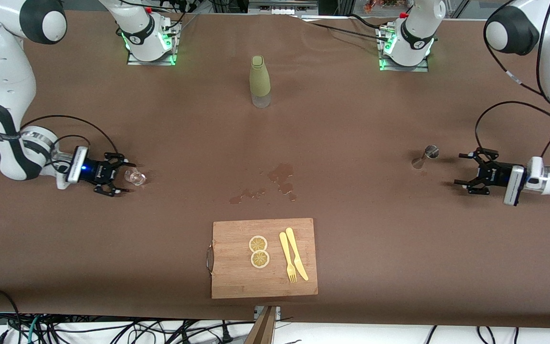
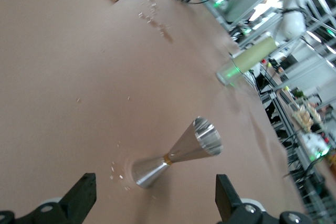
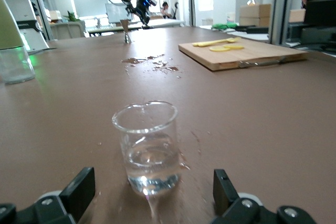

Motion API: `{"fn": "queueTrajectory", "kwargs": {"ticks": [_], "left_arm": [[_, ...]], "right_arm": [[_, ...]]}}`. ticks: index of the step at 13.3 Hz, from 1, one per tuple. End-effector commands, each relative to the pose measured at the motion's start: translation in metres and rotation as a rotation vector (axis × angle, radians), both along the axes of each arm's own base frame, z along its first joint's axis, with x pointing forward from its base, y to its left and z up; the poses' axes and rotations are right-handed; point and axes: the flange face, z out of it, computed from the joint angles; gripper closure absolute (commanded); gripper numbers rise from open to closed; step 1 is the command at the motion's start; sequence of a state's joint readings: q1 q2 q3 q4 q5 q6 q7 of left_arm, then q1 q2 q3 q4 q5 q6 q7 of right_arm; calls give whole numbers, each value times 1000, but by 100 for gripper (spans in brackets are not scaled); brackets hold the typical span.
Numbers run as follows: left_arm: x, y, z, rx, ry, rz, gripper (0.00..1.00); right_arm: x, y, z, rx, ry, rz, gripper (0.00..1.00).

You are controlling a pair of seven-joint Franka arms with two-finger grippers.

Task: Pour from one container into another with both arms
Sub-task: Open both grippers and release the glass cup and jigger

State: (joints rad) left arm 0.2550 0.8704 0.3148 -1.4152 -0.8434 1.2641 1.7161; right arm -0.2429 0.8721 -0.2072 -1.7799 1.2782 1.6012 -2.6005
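The tiny clear glass cup (image 1: 137, 177) (image 3: 149, 148) stands on the brown table toward the right arm's end, with some clear liquid in it. My right gripper (image 1: 123, 177) (image 3: 152, 187) is low at the table and open. Its fingertips stop just short of the cup without touching it. The silver hourglass jigger (image 1: 426, 155) (image 2: 176, 153) stands upright toward the left arm's end. My left gripper (image 1: 460, 168) (image 2: 155, 195) is low and open, a short way from the jigger, with nothing between its fingers.
A tall olive-green bottle (image 1: 260, 81) (image 2: 247, 59) stands mid-table near the bases. A wet spill (image 1: 282, 179) (image 3: 152, 62) lies in the middle. Nearer the camera is a wooden cutting board (image 1: 227, 282) carrying lemon slices (image 1: 259, 251) and a yellow knife and fork (image 1: 293, 260).
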Motion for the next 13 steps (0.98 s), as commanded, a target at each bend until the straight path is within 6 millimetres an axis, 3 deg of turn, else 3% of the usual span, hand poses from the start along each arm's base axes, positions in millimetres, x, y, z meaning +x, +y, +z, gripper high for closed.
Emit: {"fn": "queueTrajectory", "kwargs": {"ticks": [1,3,7,13], "left_arm": [[11,-16,59,199,212,86,0],[21,-36,96,313,342,160,0],[38,-86,171,544,480,312,0],[48,-167,261,798,547,453,0]], "right_arm": [[3,-24,64,-102,83,-31,0],[7,-39,113,-207,153,-81,0],[14,-45,176,-360,326,-143,0],[17,-31,294,-661,720,-423,0]]}}
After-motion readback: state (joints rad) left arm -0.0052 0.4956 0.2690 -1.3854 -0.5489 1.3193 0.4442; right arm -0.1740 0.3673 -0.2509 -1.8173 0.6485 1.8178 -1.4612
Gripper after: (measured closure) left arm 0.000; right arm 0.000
